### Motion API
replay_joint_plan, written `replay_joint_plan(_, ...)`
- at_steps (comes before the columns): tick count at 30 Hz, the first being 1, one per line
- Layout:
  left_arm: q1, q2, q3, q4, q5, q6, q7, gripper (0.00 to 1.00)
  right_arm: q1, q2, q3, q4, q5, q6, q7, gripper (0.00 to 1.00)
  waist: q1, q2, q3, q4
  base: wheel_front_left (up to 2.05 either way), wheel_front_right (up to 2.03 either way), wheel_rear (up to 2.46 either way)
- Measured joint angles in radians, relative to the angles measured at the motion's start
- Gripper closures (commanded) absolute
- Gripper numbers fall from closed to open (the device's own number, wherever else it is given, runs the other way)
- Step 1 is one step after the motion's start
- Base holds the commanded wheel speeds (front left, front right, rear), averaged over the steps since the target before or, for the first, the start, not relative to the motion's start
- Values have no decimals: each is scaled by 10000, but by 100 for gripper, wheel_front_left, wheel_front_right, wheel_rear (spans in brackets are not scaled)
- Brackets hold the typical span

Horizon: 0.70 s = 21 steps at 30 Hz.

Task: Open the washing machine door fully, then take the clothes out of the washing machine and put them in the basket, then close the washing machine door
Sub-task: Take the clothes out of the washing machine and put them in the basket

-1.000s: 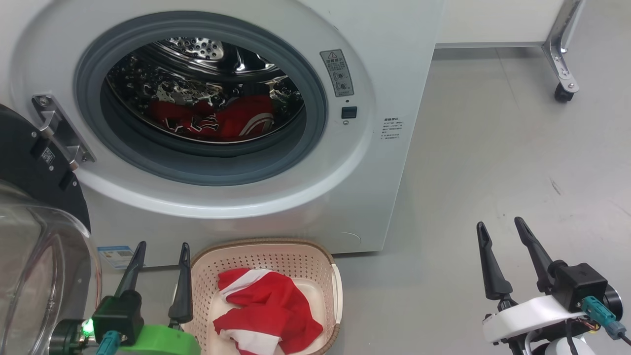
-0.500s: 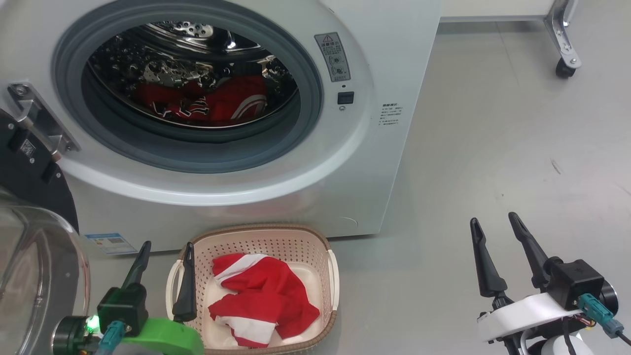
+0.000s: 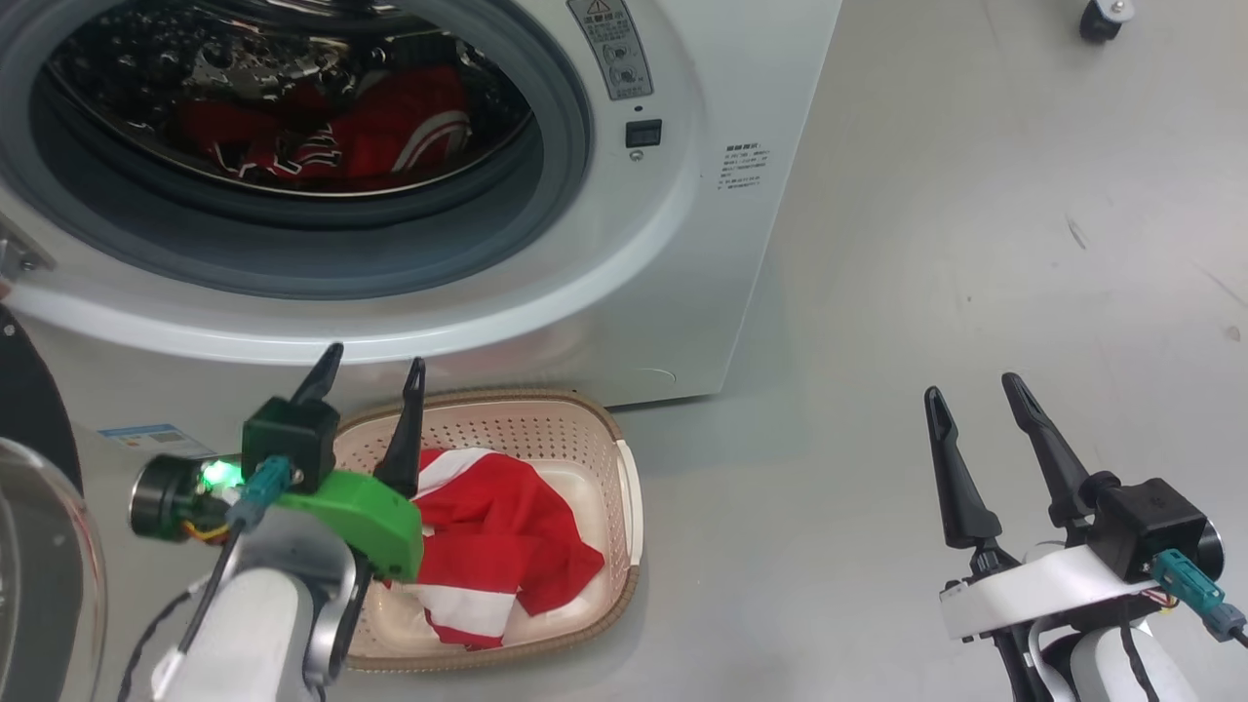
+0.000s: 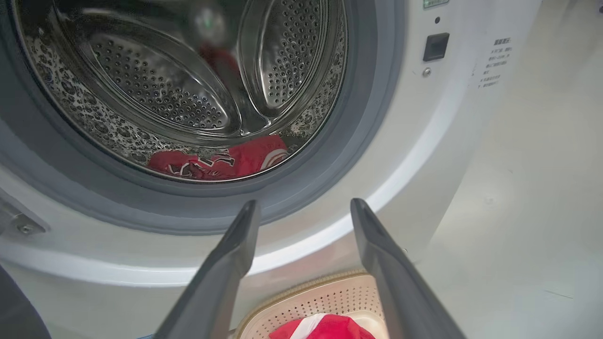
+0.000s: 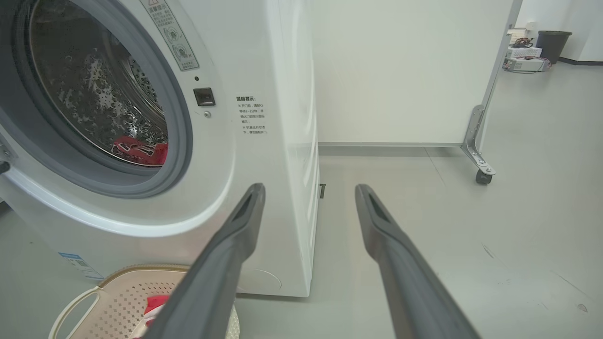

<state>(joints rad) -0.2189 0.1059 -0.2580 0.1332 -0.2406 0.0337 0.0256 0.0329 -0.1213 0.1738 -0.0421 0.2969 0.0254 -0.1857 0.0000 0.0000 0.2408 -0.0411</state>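
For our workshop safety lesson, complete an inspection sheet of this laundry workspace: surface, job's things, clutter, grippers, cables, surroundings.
Surface: grey floor, few dark scuffs.
Job's things: big white front-loading washing machine, round black glass-windowed door open; red jersey in steel drum; red-and-white jersey in cream perforated plastic basket.
Clutter: nothing seen.
Grippers: left gripper open, empty, facing drum; right gripper open, empty, over floor.
Cables: teal-plugged cable at each wrist.
Surroundings: white wheeled partition; black bin beyond.
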Motion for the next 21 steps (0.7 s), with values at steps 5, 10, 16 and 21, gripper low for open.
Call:
replay_joint_plan(5,-1258,115,-59,510,339,-115,606,0,-284,58,67,-138,21,86,0,0,0,0,536,-208,0,0,0)
replay_joint_plan(10,-2416,439,54,1070,610,-119,1225,0,-576,161,98,-176,107,165,-10,0,0,0,1140,-457,0,0,0)
replay_joint_plan(16,-3962,1060,642,1551,978,84,1866,0,-1050,290,207,-190,265,261,-136,0,0,0,1918,-812,0,0,0)
replay_joint_plan(21,-4937,1455,754,1770,1254,138,2337,0,-1362,339,245,-184,322,349,-230,0,0,0,2459,-1070,0,0,0)
